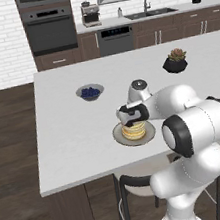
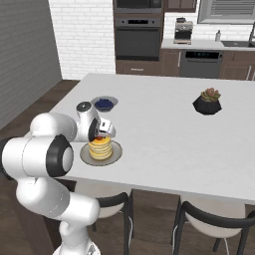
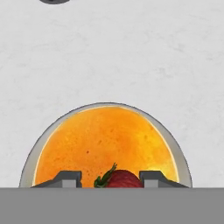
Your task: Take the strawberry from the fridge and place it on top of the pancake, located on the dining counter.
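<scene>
Clamped on the strawberry (image 3: 121, 179) right now, fingers (image 3: 67, 178) either side of it, hovering directly over the pancake (image 3: 105, 144). Strawberry sits between the tips, leafy end poking left in the hand view, just above the golden top of the stack. Can't tell if it's touching the pancake yet or a hair off it.

So, basically at the drop step. Looks nearly done, honestly. To do it well: go down slow until the berry rests on the top pancake, then open up gently and only a little at first, so it doesn't get flicked sideways. Tiny round thing, probably rolls if released from any height. In the hand view it seems roughly over the middle of the stack, so no need to nudge sideways before letting go. Then lift straight up, no sideways swing, or risk dragging it off or bumping the plate (image 1: 117, 136).

Past the stack, from the left base view: gripper (image 1: 132, 120) low over the pancakes, plain white bench (image 1: 76, 138) all around. Further back, a small bowl of blueberries (image 1: 90, 92), well apart from the plate. Further still, off to the right, a little potted succulent (image 1: 175, 61). Neither anywhere near the way out, so nothing to worry about there.
</scene>
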Tool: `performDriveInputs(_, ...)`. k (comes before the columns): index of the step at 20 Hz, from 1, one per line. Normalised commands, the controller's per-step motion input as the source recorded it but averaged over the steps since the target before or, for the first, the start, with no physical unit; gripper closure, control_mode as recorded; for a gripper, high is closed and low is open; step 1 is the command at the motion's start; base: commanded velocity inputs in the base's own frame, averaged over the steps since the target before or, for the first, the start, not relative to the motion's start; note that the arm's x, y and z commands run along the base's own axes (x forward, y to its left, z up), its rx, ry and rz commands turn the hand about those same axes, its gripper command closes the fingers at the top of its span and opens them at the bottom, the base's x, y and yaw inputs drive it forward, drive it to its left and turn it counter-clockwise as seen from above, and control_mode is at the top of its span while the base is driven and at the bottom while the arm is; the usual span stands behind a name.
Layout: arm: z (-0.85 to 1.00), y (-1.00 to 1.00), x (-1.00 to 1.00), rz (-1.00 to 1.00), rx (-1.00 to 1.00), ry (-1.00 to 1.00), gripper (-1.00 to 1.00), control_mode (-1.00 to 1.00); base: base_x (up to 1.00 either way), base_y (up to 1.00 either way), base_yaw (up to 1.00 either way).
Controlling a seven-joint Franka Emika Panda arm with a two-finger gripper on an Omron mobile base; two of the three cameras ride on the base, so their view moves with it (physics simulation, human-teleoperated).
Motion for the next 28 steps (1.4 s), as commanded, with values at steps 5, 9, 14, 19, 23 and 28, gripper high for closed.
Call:
performDriveInputs(5, -0.03, 0.0, 0.0, 0.0, 0.0, 0.02, -1.0, -1.0, 0.0, 0.0, 0.0)
performDriveInputs(9, 0.0, 0.0, 0.0, 0.0, 0.0, 0.0, -1.0, -1.0, 0.0, 0.0, 0.0)
performDriveInputs(14, 0.02, 0.0, 0.0, 0.0, 0.0, 0.0, -1.0, -1.0, 0.0, 0.0, 0.0)
performDriveInputs(19, 0.28, 0.01, 0.0, 0.0, -0.01, 0.0, -1.0, -1.0, 0.0, 0.0, 0.0)
performDriveInputs(23, 0.77, 0.27, -0.23, 0.02, -0.09, 0.0, -1.0, -1.0, 0.0, 0.0, 0.0)
performDriveInputs(28, 0.95, 0.51, -0.77, 0.02, -0.07, -0.05, -1.0, -1.0, 0.0, 0.0, 0.0)
